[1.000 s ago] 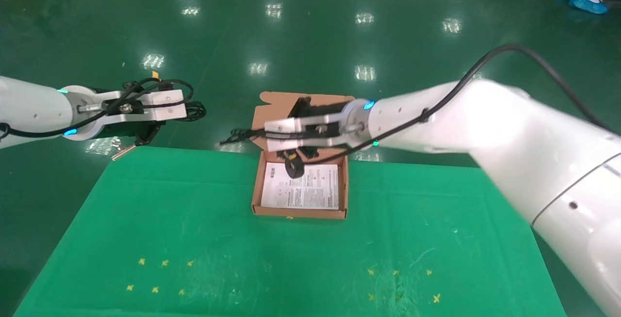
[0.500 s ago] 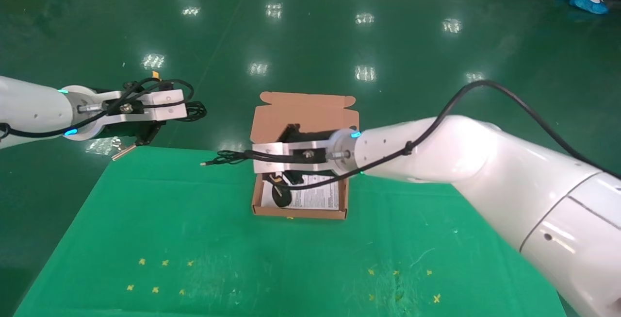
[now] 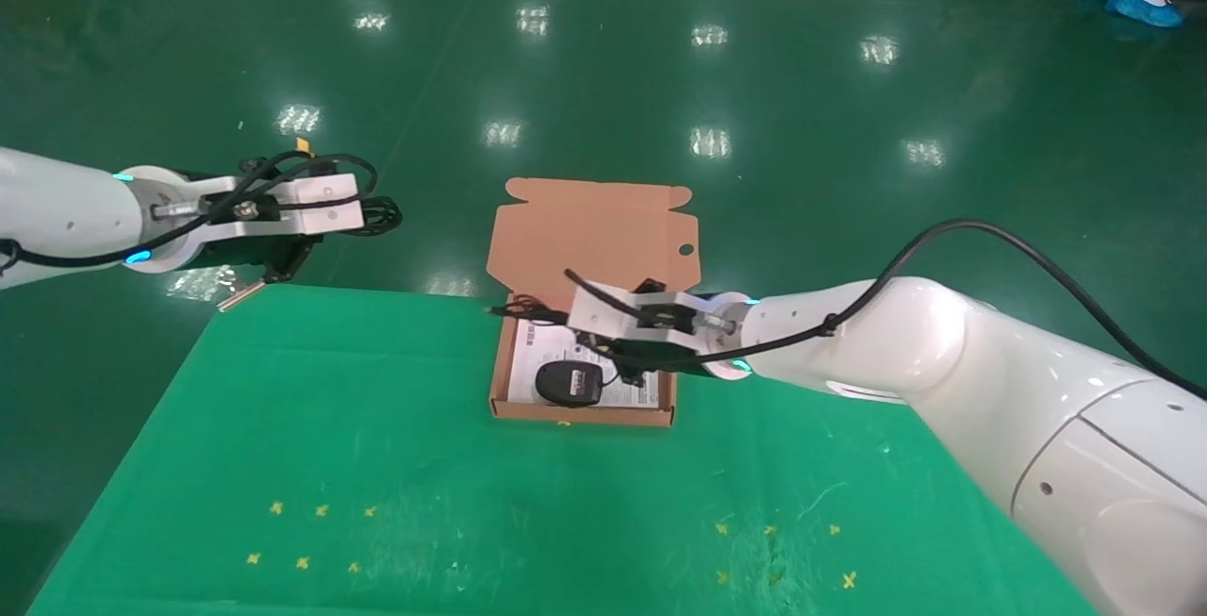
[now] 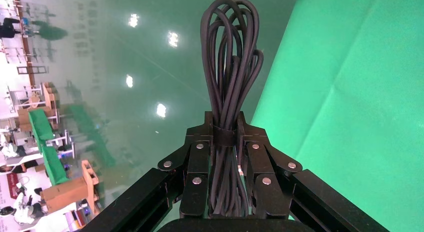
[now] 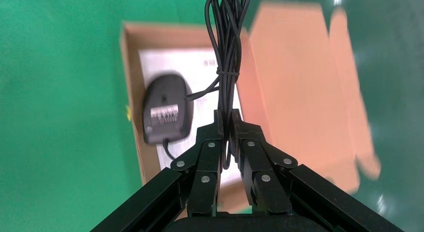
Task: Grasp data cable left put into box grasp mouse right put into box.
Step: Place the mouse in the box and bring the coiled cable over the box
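Left gripper (image 4: 223,142): held off the far left corner of the table (image 3: 377,465), over the floor (image 3: 603,59); jaws clamped on the data cable (image 4: 229,67).
Data cable: a bundle of long black loops, banded at the middle, sticking out past the left gripper's fingertips (image 4: 197,151), clear of the table.
Right gripper (image 5: 226,123): over the right half of the box (image 3: 500,406); jaws pressed together on the mouse's thin cord (image 5: 224,47).
Mouse (image 3: 568,383): lying inside the box at its near left part, on the white printed sheet (image 3: 537,357), label side up; its cord runs up into the right gripper, and the tied bundle is held in the jaws above the box.
Box: at the middle of the green table, near the far edge, lid flap (image 3: 589,229) standing open on the far side.
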Controlling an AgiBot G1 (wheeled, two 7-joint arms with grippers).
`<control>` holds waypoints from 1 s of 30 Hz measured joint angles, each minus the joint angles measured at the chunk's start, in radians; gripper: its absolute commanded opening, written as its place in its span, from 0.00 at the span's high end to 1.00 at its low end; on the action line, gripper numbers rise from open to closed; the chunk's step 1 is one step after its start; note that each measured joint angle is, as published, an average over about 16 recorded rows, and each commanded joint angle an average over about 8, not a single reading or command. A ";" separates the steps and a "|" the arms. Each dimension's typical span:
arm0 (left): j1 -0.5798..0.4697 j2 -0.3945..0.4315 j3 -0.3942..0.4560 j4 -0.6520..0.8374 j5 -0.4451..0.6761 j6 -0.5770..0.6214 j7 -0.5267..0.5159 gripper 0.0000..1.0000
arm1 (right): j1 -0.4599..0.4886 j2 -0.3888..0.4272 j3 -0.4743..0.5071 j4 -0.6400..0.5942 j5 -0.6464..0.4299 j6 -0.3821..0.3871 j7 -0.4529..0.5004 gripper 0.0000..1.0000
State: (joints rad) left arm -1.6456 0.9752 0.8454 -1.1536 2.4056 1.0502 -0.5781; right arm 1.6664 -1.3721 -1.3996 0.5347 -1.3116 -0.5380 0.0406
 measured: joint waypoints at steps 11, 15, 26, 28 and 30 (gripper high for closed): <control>0.000 0.000 0.000 0.000 0.000 0.001 0.000 1.00 | 0.005 0.000 -0.044 -0.023 0.011 0.016 0.067 0.00; 0.000 0.000 0.000 -0.001 0.000 0.001 0.000 1.00 | 0.006 0.003 -0.048 -0.019 0.011 0.014 0.070 0.00; 0.025 0.027 0.005 0.023 -0.051 -0.027 0.041 1.00 | 0.011 0.038 -0.050 0.021 0.005 0.027 0.075 0.00; 0.035 0.041 0.008 0.039 -0.070 -0.045 0.063 1.00 | 0.015 0.054 -0.052 0.036 0.001 0.032 0.078 0.00; 0.046 0.060 0.011 0.060 -0.090 -0.067 0.090 1.00 | 0.020 0.074 -0.055 0.053 -0.006 0.038 0.084 0.00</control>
State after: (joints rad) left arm -1.5997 1.0353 0.8566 -1.0934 2.3154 0.9830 -0.4881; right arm 1.6863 -1.2976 -1.4543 0.5872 -1.3173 -0.5005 0.1241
